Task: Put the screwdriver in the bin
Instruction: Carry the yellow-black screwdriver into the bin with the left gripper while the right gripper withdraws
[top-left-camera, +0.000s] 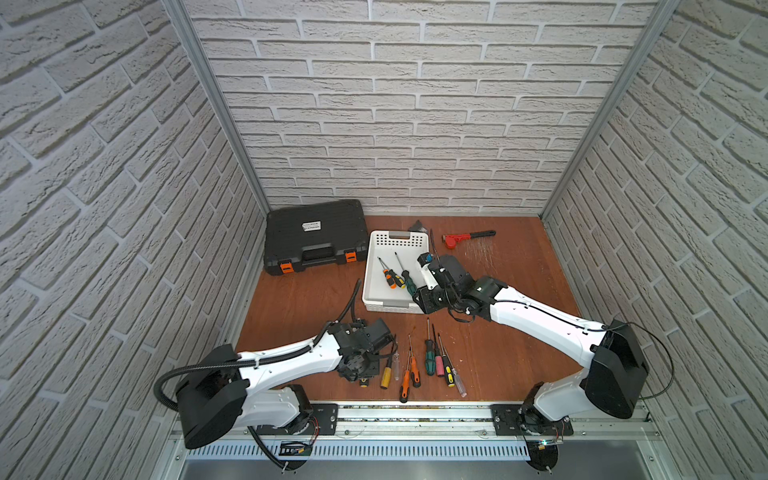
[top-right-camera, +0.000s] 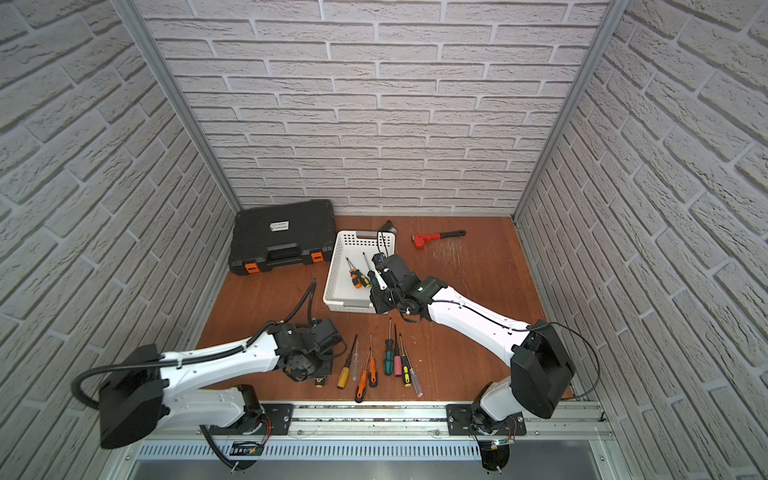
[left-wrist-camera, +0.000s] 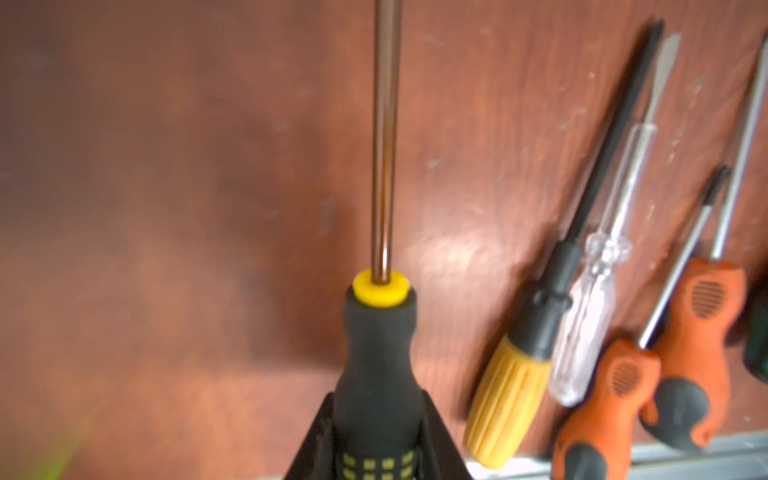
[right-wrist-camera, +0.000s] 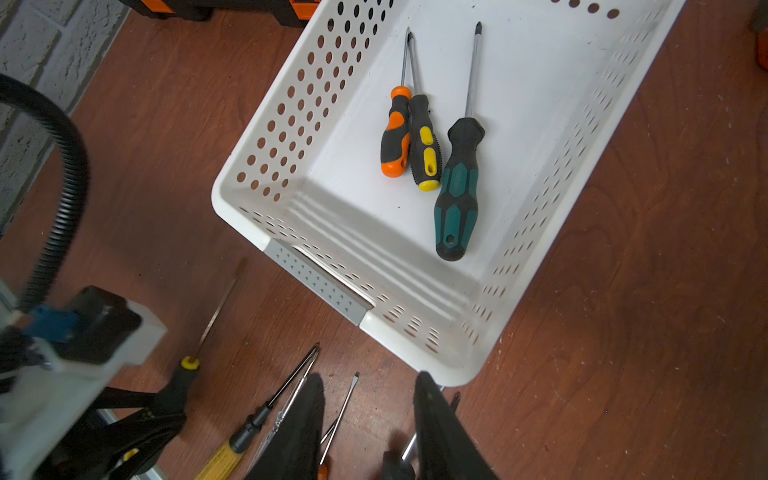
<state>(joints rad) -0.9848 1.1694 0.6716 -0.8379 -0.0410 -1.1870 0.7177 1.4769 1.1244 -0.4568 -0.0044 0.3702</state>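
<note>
Evidently the left gripper (left-wrist-camera: 377, 395) clamps the screwdriver (left-wrist-camera: 376, 340) by its thick handle, likely for a steady carry, with the shaft pointing ahead. Spare screwdrivers (left-wrist-camera: 507, 399) lie just beside it. Farther ahead stands the bin (right-wrist-camera: 540, 104), where the right gripper (right-wrist-camera: 372, 380) hovers, jaws apart and empty.

White faux-brick walls (top-left-camera: 415, 104) are enclosing a reddish-brown wooden desk (top-left-camera: 519, 257) on three sides, aluminium posts (top-left-camera: 218, 104) running up the corners.
</note>
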